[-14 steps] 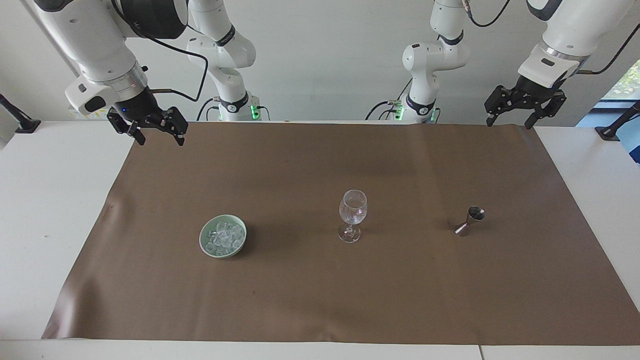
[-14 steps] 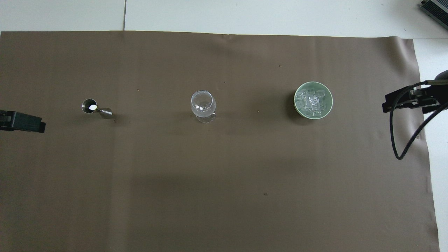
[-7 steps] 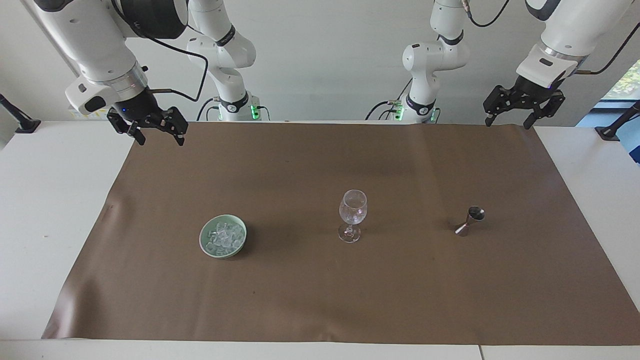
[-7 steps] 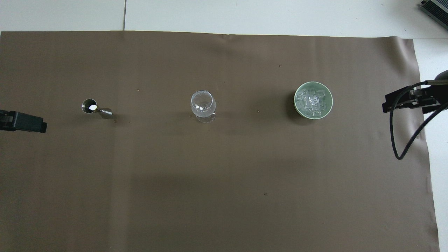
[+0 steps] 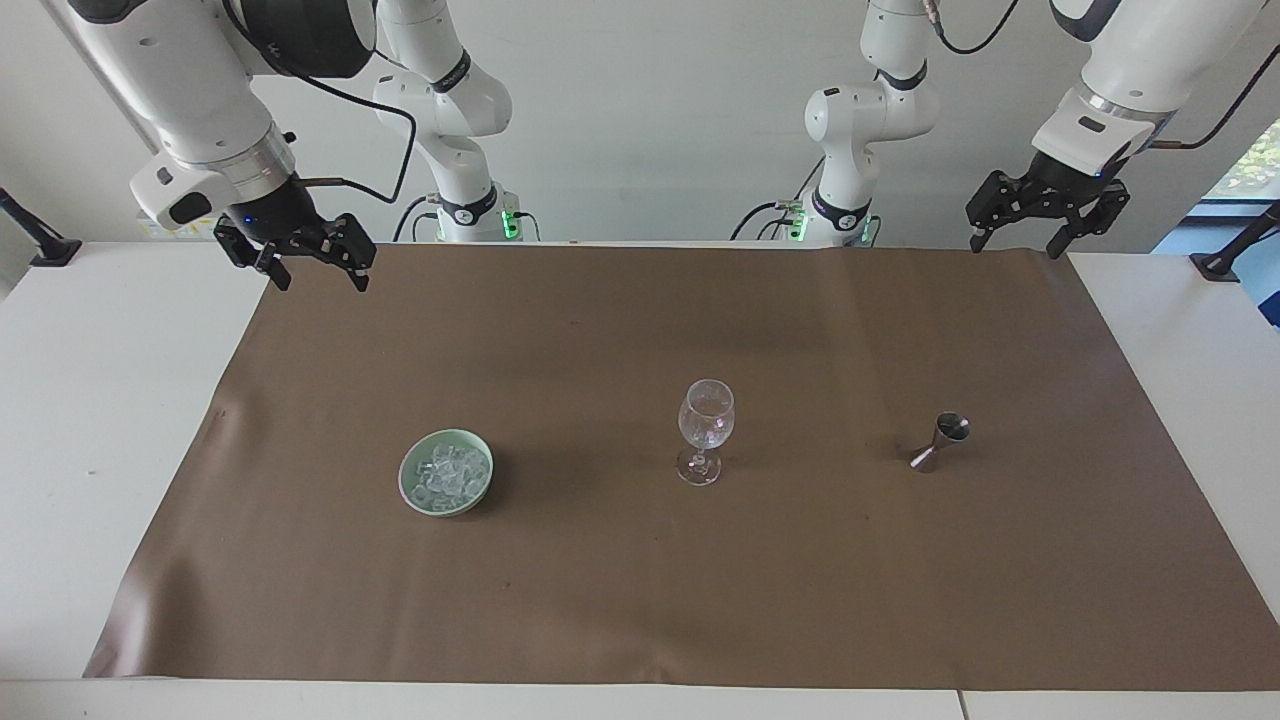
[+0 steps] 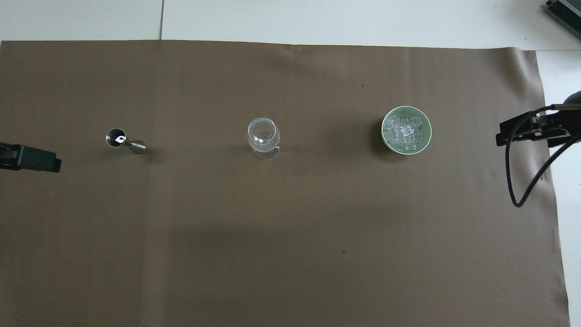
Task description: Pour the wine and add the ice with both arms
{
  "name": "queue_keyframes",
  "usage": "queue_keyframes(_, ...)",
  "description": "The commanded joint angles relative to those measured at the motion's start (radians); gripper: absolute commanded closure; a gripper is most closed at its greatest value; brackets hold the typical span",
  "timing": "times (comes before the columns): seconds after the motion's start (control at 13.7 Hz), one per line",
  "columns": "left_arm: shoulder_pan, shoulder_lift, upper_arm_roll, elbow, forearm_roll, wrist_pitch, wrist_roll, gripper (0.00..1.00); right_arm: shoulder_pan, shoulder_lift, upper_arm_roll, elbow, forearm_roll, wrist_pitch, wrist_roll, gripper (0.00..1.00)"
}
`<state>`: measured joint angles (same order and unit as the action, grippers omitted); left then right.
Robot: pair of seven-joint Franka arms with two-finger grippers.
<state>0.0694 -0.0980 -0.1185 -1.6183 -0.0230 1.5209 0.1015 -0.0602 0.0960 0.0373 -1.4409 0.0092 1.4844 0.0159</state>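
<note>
A plain matt brown sheet covers a white desk. A pale green bowl holds clear, colourless ice. The wine glass is clear and unpatterned. The measuring cup is shiny silver. The arms are white with black joint rings and black grippers.
</note>
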Motion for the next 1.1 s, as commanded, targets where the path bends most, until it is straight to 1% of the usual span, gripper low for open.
queue_keyframes(0.0,-0.008,-0.022,0.003,-0.023,0.0,0.002,-0.017,0.0,0.0,-0.015,-0.01,-0.023,0.02,0.016,-0.017,0.0)
queue_keyframes(0.29,-0.01,-0.017,0.003,-0.023,-0.002,0.007,-0.025,0.0,0.0,-0.015,-0.01,-0.023,0.02,0.016,-0.017,0.0)
queue_keyframes(0.51,0.004,-0.002,0.005,-0.031,-0.04,0.024,-0.057,0.0,0.0,-0.015,-0.01,-0.023,0.02,0.016,-0.017,0.0)
queue_keyframes(0.73,0.006,0.0,0.008,-0.077,-0.043,0.056,-0.109,0.0,0.0,-0.015,-0.01,-0.023,0.02,0.016,-0.017,0.0)
queue_keyframes(1.02,0.041,0.038,0.008,-0.083,-0.063,0.053,-0.218,0.0,0.0,-0.015,-0.01,-0.023,0.02,0.016,-0.017,0.0)
